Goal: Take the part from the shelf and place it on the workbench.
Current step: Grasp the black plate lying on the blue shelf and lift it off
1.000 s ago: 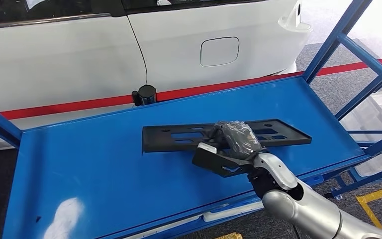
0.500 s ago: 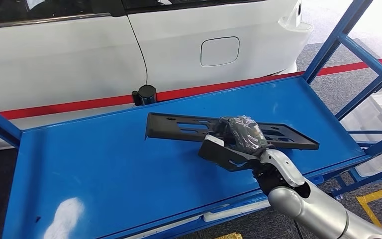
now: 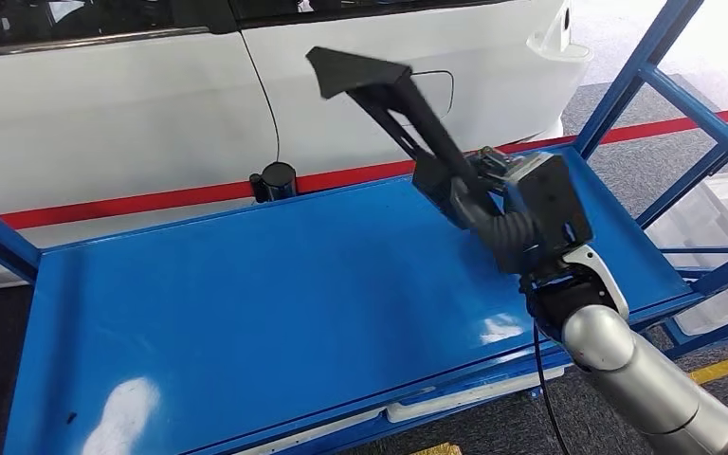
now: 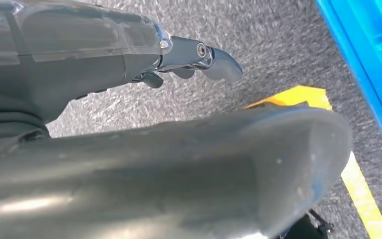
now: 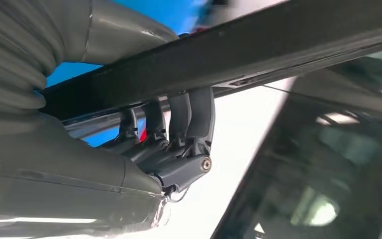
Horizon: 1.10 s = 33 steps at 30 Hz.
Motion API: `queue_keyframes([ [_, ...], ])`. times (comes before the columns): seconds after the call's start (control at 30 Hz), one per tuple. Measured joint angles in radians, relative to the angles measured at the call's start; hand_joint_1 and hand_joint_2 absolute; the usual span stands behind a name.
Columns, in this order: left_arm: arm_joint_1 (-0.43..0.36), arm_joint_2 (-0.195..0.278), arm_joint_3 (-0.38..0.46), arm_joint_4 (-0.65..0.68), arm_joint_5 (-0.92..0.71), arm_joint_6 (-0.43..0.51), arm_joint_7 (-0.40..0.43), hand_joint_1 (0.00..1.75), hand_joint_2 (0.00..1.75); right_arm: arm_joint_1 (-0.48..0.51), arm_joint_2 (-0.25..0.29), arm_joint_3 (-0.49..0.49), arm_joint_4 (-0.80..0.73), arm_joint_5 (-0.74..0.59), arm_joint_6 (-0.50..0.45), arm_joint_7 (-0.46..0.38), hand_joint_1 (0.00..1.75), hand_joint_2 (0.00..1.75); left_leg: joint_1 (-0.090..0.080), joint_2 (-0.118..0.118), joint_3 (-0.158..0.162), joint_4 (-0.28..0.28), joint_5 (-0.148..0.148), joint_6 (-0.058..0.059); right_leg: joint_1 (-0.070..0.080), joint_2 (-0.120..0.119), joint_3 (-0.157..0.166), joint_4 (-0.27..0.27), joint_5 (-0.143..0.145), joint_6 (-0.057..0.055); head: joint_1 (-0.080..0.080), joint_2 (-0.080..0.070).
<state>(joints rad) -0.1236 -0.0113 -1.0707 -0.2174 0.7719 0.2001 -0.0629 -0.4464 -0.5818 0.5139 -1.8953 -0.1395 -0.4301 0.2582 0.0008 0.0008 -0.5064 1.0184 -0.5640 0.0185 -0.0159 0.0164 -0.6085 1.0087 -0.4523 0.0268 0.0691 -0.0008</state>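
The part (image 3: 389,104) is a long, flat black slotted plate. My right hand (image 3: 479,194) grips it near its middle and holds it above the blue shelf (image 3: 246,303), steeply tilted, with one end up in front of the white car. In the right wrist view the dark fingers (image 5: 179,119) wrap around the edge of the part (image 5: 278,45). My left hand (image 4: 199,55) hangs over grey floor with nothing in it, its fingers apart from the thumb.
A white car (image 3: 152,104) stands just behind the shelf, beyond a red floor line (image 3: 104,204). A small black cylinder (image 3: 275,178) sits at the shelf's back edge. Blue frame struts (image 3: 645,76) rise at the right. A yellow floor line (image 4: 358,189) runs by my left hand.
The part lay flat on the shelf under my right hand; now the hand has lifted it clear, risen toward the back right and swung the part's far end high.
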Motion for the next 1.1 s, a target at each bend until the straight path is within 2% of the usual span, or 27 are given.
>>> queue_keyframes([
  [0.1, 0.000, 0.001, -0.005, 0.000, -0.010, 0.013, -0.009, 0.00, 0.00, -0.018, 0.000, -0.052, -0.035, -0.095, -0.058, -0.031, 1.75, 1.75, -0.001, -0.001, 0.000, 0.000, 0.000, 0.000, 0.000, -0.001, 0.000, 0.000, 0.000, 0.000, 0.000, 0.000],
  [0.27, 0.000, 0.001, -0.015, 0.000, -0.024, 0.032, -0.025, 0.00, 0.00, -0.066, 0.000, -0.108, -0.078, -0.157, -0.105, -0.043, 1.75, 1.75, 0.000, -0.001, -0.001, 0.000, 0.000, 0.000, 0.000, -0.001, -0.001, 0.001, 0.000, 0.000, -0.001, 0.000],
  [0.43, -0.002, 0.003, -0.027, 0.000, -0.035, 0.045, -0.053, 0.00, 0.00, -0.185, -0.005, -0.140, -0.093, -0.248, -0.156, -0.023, 1.75, 1.75, -0.001, 0.001, -0.001, 0.000, 0.000, 0.000, 0.000, 0.000, -0.001, 0.001, 0.000, 0.000, -0.001, 0.000],
  [0.5, -0.004, 0.003, -0.030, 0.000, -0.032, 0.051, -0.088, 0.00, 0.00, -0.237, -0.006, -0.151, -0.098, -0.277, -0.188, -0.017, 1.75, 1.75, -0.001, 0.001, 0.000, 0.000, 0.000, 0.000, 0.000, 0.000, -0.001, 0.001, 0.000, 0.000, -0.001, 0.000],
  [0.63, -0.005, 0.001, -0.029, 0.000, 0.027, 0.048, -0.210, 0.00, 0.00, -0.302, -0.012, -0.184, -0.127, -0.331, -0.246, -0.033, 1.75, 1.75, -0.001, -0.001, 0.000, 0.000, 0.000, 0.000, 0.000, -0.001, -0.001, 0.001, 0.000, 0.000, -0.001, 0.000],
  [0.8, -0.010, -0.002, -0.020, 0.000, 0.089, -0.024, -0.264, 0.00, 0.00, -0.329, -0.005, -0.233, -0.172, -0.296, -0.250, -0.065, 1.75, 1.75, -0.001, -0.002, 0.000, 0.000, 0.000, 0.000, 0.000, -0.001, -0.001, 0.001, -0.001, 0.001, 0.000, 0.000],
  [1.03, -0.017, -0.005, -0.009, 0.000, 0.097, -0.033, -0.273, 0.00, 0.00, -0.334, 0.007, -0.260, -0.205, -0.281, -0.250, -0.066, 1.75, 1.75, -0.001, -0.002, -0.001, 0.000, 0.000, 0.000, -0.001, -0.001, -0.001, 0.001, -0.001, 0.001, 0.000, 0.000],
  [1.1, -0.017, -0.006, -0.008, 0.000, 0.097, -0.035, -0.275, 0.00, 0.87, -0.334, 0.010, -0.264, -0.209, -0.279, -0.250, -0.066, 1.75, 1.75, -0.001, -0.002, -0.001, 0.000, 0.000, 0.000, -0.001, -0.001, -0.001, 0.001, -0.001, 0.001, -0.001, 0.000],
])
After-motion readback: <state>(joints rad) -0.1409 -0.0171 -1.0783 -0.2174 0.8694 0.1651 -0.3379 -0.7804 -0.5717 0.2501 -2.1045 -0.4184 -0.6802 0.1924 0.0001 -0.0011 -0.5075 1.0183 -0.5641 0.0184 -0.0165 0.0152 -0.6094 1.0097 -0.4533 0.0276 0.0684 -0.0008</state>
